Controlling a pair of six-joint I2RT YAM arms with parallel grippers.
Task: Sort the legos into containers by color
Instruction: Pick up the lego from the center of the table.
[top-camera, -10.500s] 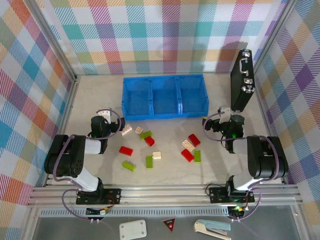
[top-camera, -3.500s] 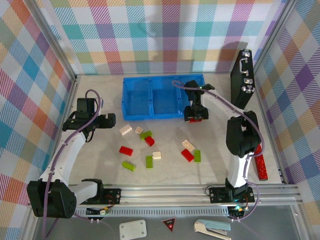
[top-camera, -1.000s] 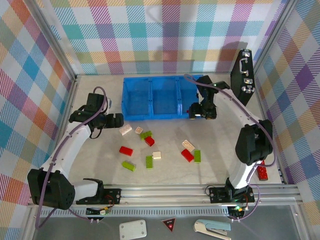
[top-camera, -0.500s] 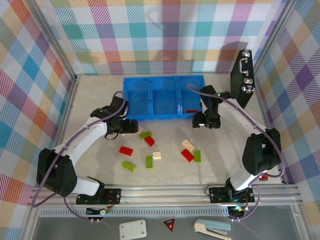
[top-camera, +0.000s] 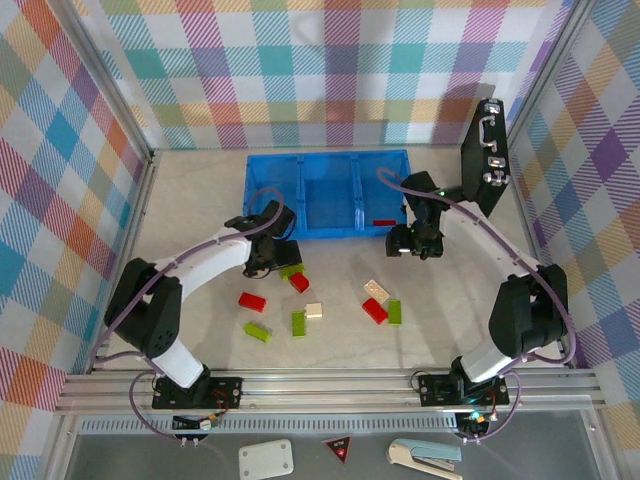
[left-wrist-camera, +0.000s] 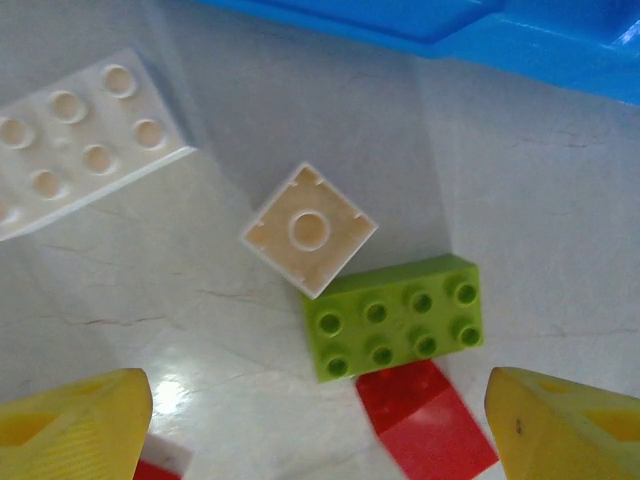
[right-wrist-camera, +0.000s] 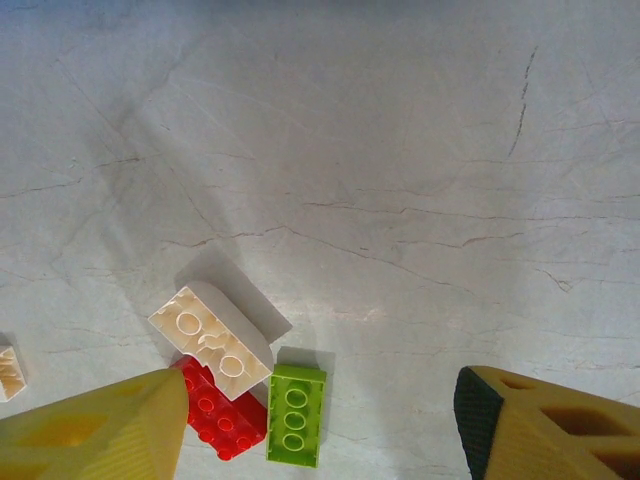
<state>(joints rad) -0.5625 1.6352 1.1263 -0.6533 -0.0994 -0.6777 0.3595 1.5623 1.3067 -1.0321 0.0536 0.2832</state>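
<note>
Legos (top-camera: 314, 310) lie scattered on the bench (top-camera: 440, 330) on the near side of the blue bin (top-camera: 325, 155), and one sorted red brick (top-camera: 383, 222) already sits in its right compartment.

On the left, the left jaws hang released and wide over a tight knot of bricks. In the left wrist view a white brick (left-wrist-camera: 85, 130) lies apart. A cream square (left-wrist-camera: 308, 228) touches the lime green brick (left-wrist-camera: 395, 317) with one corner, and a red brick (left-wrist-camera: 425, 420) sits right against the green one. We judge this the riskiest spot. If the jaws close here they may pinch two colours at once or shove a neighbour aside. The cream square sits diagonal to the fingertips (left-wrist-camera: 70, 430), so it could twist out of the pinch.

At the bin, the walls look low. A brick let go near a divider could bounce into the wrong compartment.

On the right, the right jaws are also released and hold nothing. They hover over bare bench. In the right wrist view the long cream brick (right-wrist-camera: 212, 340), the second red brick (right-wrist-camera: 218, 410) and the small green brick (right-wrist-camera: 295, 412) press together. We expect that taking any one of them could drag the other two along, or that a fingertip could land on a neighbour.
</note>
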